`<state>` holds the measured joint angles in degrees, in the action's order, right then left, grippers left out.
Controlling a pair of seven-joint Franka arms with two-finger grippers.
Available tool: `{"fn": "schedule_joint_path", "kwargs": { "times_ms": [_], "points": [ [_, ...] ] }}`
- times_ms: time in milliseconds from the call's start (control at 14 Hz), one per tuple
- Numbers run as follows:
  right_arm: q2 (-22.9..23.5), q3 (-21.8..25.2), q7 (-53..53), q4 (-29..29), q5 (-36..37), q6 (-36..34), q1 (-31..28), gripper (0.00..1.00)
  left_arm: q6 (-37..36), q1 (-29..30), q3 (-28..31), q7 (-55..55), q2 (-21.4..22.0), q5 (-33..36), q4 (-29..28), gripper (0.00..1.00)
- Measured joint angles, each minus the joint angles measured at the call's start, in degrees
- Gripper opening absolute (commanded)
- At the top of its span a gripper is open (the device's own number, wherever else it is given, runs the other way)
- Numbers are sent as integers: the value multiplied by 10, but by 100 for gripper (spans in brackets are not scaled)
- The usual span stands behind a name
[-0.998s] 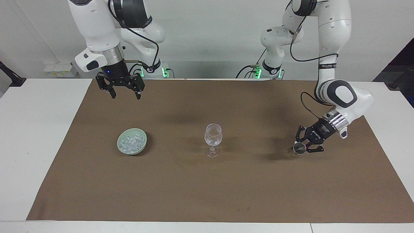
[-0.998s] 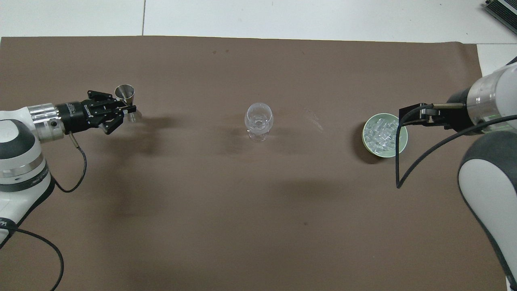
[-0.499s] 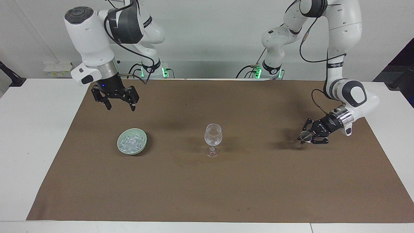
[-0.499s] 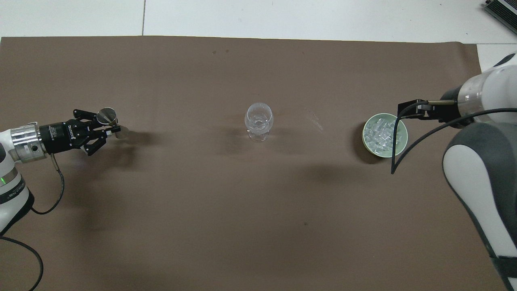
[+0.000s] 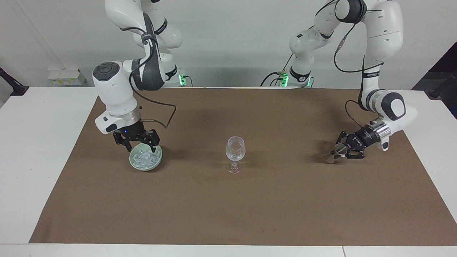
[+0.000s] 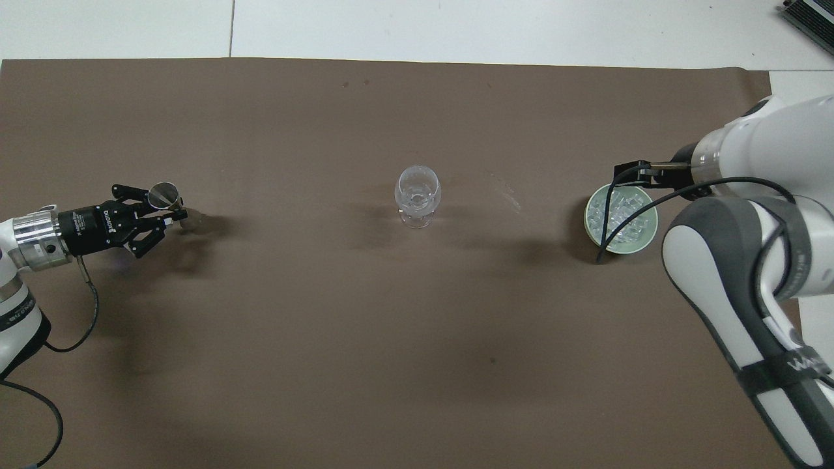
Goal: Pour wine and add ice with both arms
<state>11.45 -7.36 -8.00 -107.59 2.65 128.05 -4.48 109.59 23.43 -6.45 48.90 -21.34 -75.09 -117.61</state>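
The ice [image 5: 144,158] is a heap of small clear cubes in a pale green bowl [image 5: 156,163] toward the right arm's end. The right gripper [image 5: 140,149], fingers spread, sits directly over it, not touching. The left gripper [image 5: 339,151] is clamped on a metal jigger [image 6: 163,195].

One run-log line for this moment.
left gripper: shut on jigger | right gripper: open over ice bowl | wine glass: upright

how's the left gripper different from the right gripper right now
The left gripper is shut on a small metal jigger; the right gripper is open and holds nothing. The left gripper lies nearly level, low over the brown mat; the right gripper points down at the green bowl of ice. Both are black with two fingers.
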Motion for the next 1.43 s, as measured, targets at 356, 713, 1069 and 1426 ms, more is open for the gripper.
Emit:
{"fn": "schedule_joint_path", "kwargs": {
  "times_ms": [356,713,1069,1426],
  "points": [
    [14,1,0,-51,14,59,-6,100,0,0,-1,-32,-1,-6,-12,0],
    [18,1,1,-102,33,110,-9,96,0,0,-1,-74,-1,-6,-17,0],
    [18,1,1,-125,34,115,-10,92,0,0,-1,-95,-1,-6,-24,28],
    [17,1,1,-126,34,116,-10,83,0,0,-1,-96,-1,-6,-24,53]
  ]
}}
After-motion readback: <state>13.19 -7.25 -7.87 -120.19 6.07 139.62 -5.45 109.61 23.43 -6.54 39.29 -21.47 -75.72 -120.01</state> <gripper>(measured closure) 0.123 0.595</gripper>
